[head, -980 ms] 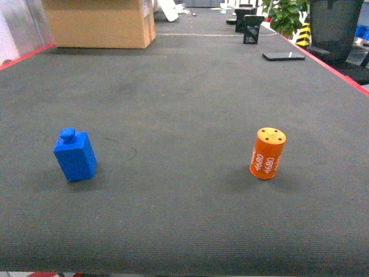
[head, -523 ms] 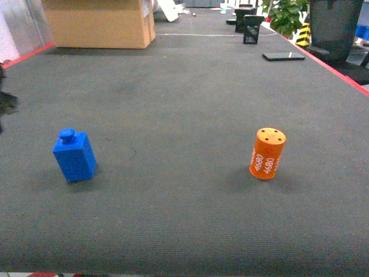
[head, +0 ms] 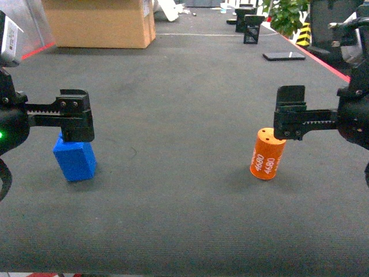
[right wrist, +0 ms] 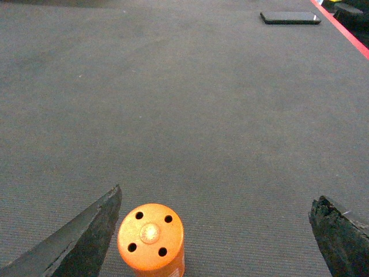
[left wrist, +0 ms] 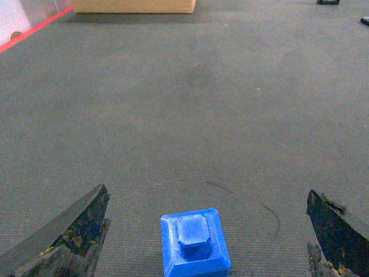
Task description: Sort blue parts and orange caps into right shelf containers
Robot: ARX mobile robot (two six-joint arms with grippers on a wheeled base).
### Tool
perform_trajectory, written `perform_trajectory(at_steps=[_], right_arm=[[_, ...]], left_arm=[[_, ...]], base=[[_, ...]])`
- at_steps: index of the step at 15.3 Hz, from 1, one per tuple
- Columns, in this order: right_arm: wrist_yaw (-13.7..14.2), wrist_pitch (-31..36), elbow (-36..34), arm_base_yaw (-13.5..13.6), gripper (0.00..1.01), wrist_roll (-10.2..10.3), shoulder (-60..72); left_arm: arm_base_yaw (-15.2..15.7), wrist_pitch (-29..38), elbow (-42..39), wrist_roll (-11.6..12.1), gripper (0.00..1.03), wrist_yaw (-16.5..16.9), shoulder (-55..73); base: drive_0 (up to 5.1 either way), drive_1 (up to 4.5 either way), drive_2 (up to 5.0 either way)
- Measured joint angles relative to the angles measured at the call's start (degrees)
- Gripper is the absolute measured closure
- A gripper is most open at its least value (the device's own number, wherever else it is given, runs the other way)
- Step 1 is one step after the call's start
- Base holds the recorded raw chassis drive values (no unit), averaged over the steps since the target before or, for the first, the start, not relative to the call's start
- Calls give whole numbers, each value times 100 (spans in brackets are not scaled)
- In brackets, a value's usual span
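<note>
Dark worktop (head: 184, 219) filling the head view, cardboard box (head: 98, 23) at upper left. Left end effector (left wrist: 202, 231), released with jaws spread wide, hangs over the blue part (head: 75, 158) standing at left of centre. Right end effector (right wrist: 213, 231), likewise released, hangs over the orange cap (head: 267, 153) at right of centre, which sits nearer its left finger. Step in hand: pre-grasp approach on both pieces. Next move calls for descent, the right shifted to centre, then closure. Shelf and containers are out of view.

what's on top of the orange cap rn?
Nothing rests on the orange cap: its top shows four small holes round a centre stud. The open right gripper hangs above it. Its underside on the mat is hidden.
</note>
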Motion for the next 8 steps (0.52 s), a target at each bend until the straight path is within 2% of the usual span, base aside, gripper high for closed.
perform_trajectory(at_steps=[3,8], right_arm=[[-15,-87,459,48,3,44,450],[-22,-181,785,153,3,160,966]], left_arm=[[28,-111,391,-15,5,48,492],[90,-184,737,-26,5,107,994]], base=[[0,0,0],[0,0,0]])
